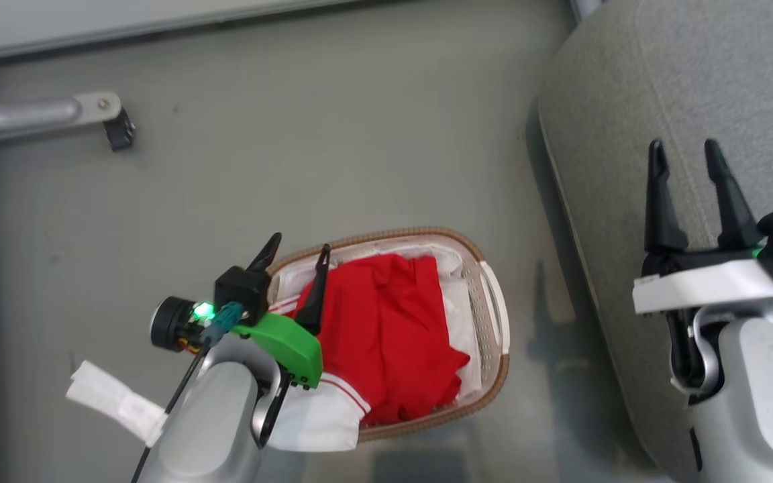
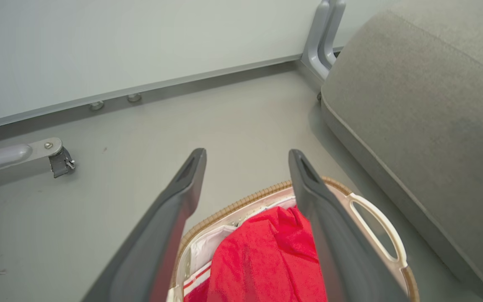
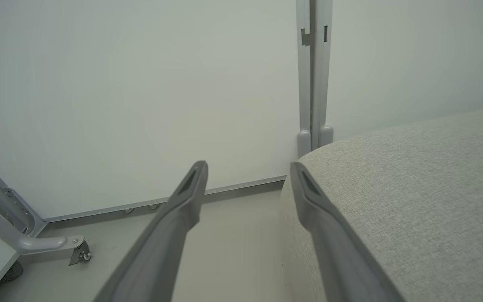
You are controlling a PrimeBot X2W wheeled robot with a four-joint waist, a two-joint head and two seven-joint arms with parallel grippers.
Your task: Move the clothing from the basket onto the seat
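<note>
**Red clothing lies in the basket, both grippers spread and empty**

The clothing (image 1: 393, 335) is a crumpled heap of bright red, soft-looking fabric. It fills most of the basket (image 1: 494, 315) and has deep folds running along its length. At the edge nearest the left gripper (image 1: 300, 242), thin white stripes cross the red. Below that gripper's wrist, a white band with a red-and-white striped border hangs over the brown woven rim. No lettering can be made out. A white liner (image 1: 457, 315) shows between the red cloth and the perforated wall on the side away from the left gripper.

The left gripper hangs over the basket's rim with its two dark fingers parted and nothing between them. In the head view, one finger lies across the red fabric. Whether it touches the cloth cannot be told. In the left wrist view, the heap sits low between the two fingers, and a white handle is just outside one finger.

The right gripper (image 1: 684, 143) is well apart from the basket. Its fingers are also released and empty, and they are poised over the edge of the grey woven seat (image 1: 695, 80). The seat bears no clothing. The basket stands on the grey floor (image 1: 292, 134), beside the seat.
</note>
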